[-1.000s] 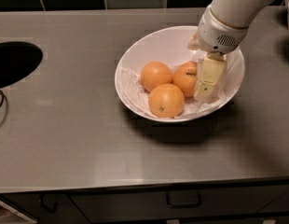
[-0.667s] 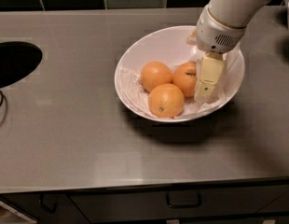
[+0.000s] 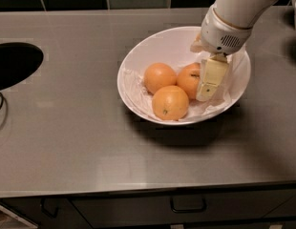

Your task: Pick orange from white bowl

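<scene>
camera view: gripper in the white bowl, against the orange

the gripper (image 3: 205, 90) reaches down into the white bowl (image 3: 160, 44) from the upper right, its cream tip just beside the right side of the orange (image 3: 189, 80) with the dark stem scar. whether it is open or clamped cannot be told. that orange sits on crumpled paper (image 3: 132, 87), touching a plain orange (image 3: 159, 78) and a speckled orange (image 3: 170, 102).

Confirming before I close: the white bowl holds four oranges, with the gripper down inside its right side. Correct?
No. The camera view shows three oranges in the white bowl, not four: a left orange, a front orange and the orange with the dark scar. The gripper is down inside its right side, beside that last one.
</scene>
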Action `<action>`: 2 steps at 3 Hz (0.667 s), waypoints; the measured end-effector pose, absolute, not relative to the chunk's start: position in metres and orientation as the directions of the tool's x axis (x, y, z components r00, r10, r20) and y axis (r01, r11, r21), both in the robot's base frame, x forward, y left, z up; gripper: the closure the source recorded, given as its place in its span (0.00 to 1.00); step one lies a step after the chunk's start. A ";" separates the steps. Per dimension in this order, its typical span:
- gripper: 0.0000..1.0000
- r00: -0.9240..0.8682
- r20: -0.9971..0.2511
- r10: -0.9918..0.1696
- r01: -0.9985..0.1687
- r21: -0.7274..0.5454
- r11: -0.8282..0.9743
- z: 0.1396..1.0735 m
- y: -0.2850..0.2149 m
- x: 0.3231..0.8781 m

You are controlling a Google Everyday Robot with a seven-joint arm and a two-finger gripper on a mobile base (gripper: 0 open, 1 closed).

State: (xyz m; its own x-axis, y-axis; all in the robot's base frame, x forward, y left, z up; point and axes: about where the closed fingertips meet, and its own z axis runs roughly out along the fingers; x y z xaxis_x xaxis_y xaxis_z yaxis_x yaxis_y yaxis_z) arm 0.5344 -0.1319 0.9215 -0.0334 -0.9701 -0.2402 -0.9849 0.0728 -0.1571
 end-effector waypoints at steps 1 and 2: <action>0.24 -0.033 -0.240 -0.970 -0.985 -0.157 0.073 0.922 -0.132 0.534; 0.24 -0.033 -0.240 -0.970 -0.985 -0.157 0.073 0.921 -0.132 0.534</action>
State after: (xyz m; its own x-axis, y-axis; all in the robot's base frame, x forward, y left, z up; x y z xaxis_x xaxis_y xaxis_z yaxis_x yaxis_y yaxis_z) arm 0.5345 -0.1318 0.9214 -0.0331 -0.9701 -0.2405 -0.9849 0.0726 -0.1570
